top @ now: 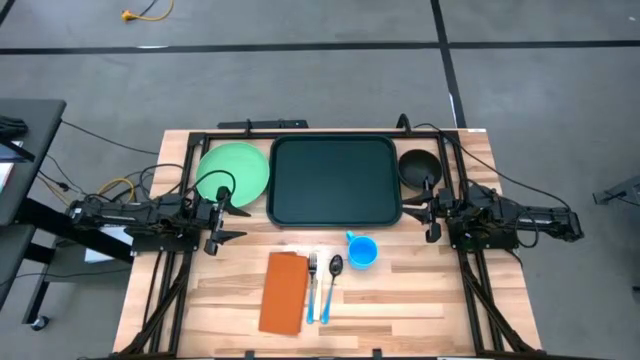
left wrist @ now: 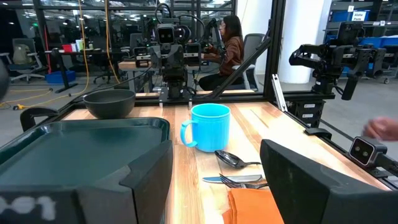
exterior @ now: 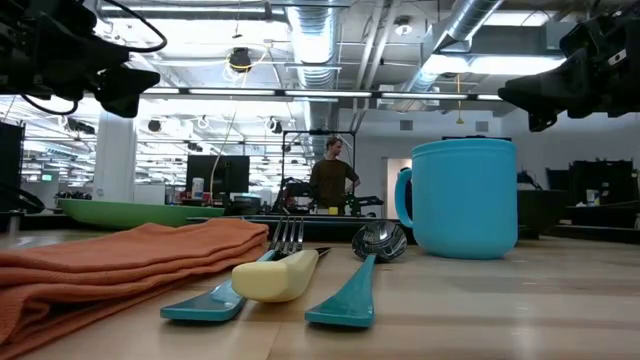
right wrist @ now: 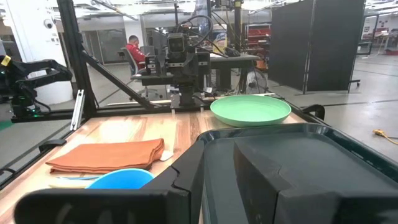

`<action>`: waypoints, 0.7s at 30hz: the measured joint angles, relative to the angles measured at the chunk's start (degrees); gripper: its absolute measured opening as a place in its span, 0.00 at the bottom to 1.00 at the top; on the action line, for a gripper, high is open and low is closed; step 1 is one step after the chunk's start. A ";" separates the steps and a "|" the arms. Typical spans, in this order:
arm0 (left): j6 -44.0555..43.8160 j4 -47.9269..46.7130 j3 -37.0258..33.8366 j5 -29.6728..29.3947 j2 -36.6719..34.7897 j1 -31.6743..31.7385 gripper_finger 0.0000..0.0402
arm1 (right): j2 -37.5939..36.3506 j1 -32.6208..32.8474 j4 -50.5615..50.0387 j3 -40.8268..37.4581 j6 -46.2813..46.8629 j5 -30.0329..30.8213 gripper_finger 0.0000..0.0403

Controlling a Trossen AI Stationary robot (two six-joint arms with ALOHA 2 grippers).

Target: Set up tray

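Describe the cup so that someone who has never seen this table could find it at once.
Start at the dark green tray in the middle of the wooden table. The cup stands just off the tray's near right corner, beside the spoon. It is the only bright blue thing with a handle; the bowl nearby is dark.

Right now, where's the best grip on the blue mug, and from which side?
Probably the rim of the blue mug, from above with the right gripper, the nearer one. It stands upright, mouth open upward, and its handle faces the tray, so the wall away from the handle has the most room.
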 joint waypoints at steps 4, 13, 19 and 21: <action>-2.09 0.00 0.00 0.02 -0.02 -0.01 0.57 | 0.00 0.00 -0.01 0.00 0.00 0.00 0.20; -6.70 5.97 0.00 -2.47 0.01 0.02 0.57 | -0.02 0.00 0.01 0.00 0.00 0.02 0.20; -7.53 17.76 0.00 -2.20 -0.02 0.00 0.57 | -0.02 0.00 0.01 0.00 0.00 0.00 0.20; -6.26 20.26 0.00 -1.45 0.30 0.00 0.57 | -0.01 0.00 0.00 0.00 0.00 0.02 0.20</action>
